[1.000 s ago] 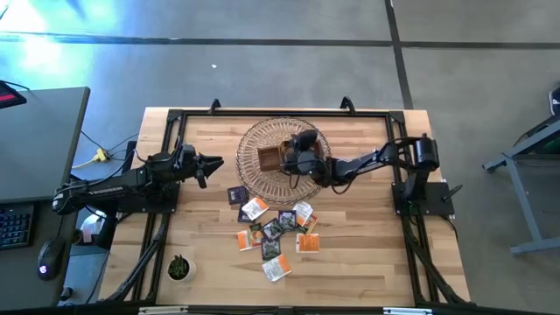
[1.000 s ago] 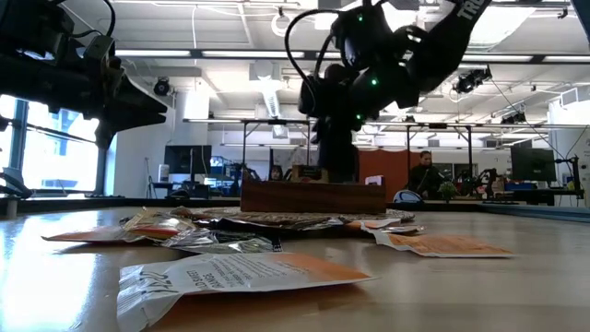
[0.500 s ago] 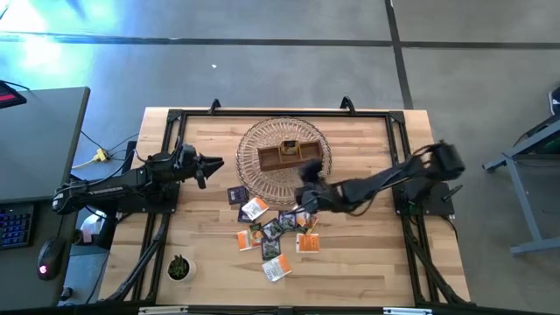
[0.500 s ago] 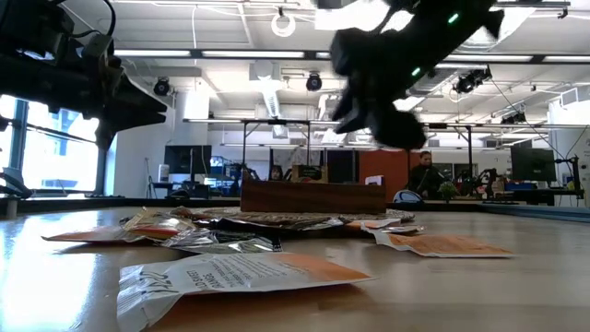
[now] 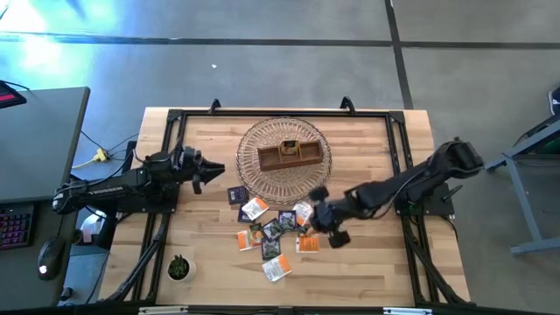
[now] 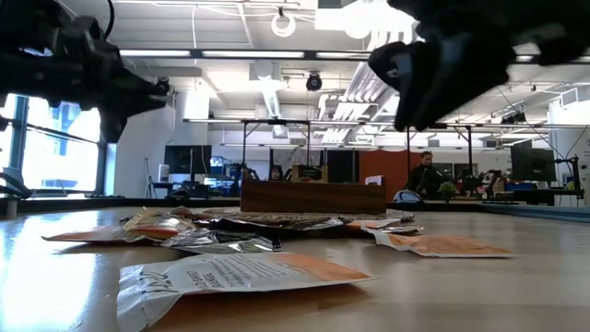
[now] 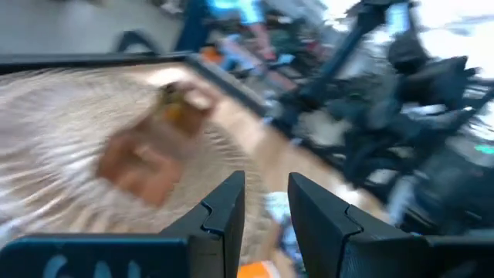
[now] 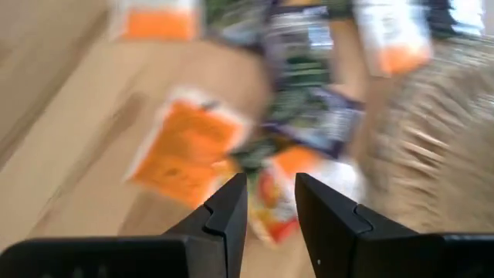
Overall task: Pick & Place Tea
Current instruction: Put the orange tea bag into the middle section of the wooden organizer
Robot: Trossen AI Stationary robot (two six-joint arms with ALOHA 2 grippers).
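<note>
The tea sachets [image 5: 274, 229] lie in a loose heap on the wooden table, orange, white, dark and green, just nearer than the wire basket [image 5: 249, 140]. My right gripper [image 5: 317, 216] hovers open above the heap's right edge. Its wrist view looks down past the gripper [image 8: 264, 193] onto an orange sachet [image 8: 189, 150] and dark ones. In the low view the right gripper [image 6: 442, 74] hangs well above the sachets [image 6: 240, 272]. My left gripper [image 5: 206, 168] waits open in the air left of the basket, also seen as the gripper [image 7: 266, 197] in its own wrist view.
A brown wooden box [image 5: 289, 156] stands in the basket, and also shows as the box [image 6: 313, 196] behind the heap. A small potted plant [image 5: 179, 267] sits near the table's near left corner. Bare tabletop lies right of the heap and along the near edge.
My right gripper has swung away from above the box in the basket toward the table's near edge, ending over the right side of the sachet heap. It stayed high above the table and empty. The sachets have not moved.
</note>
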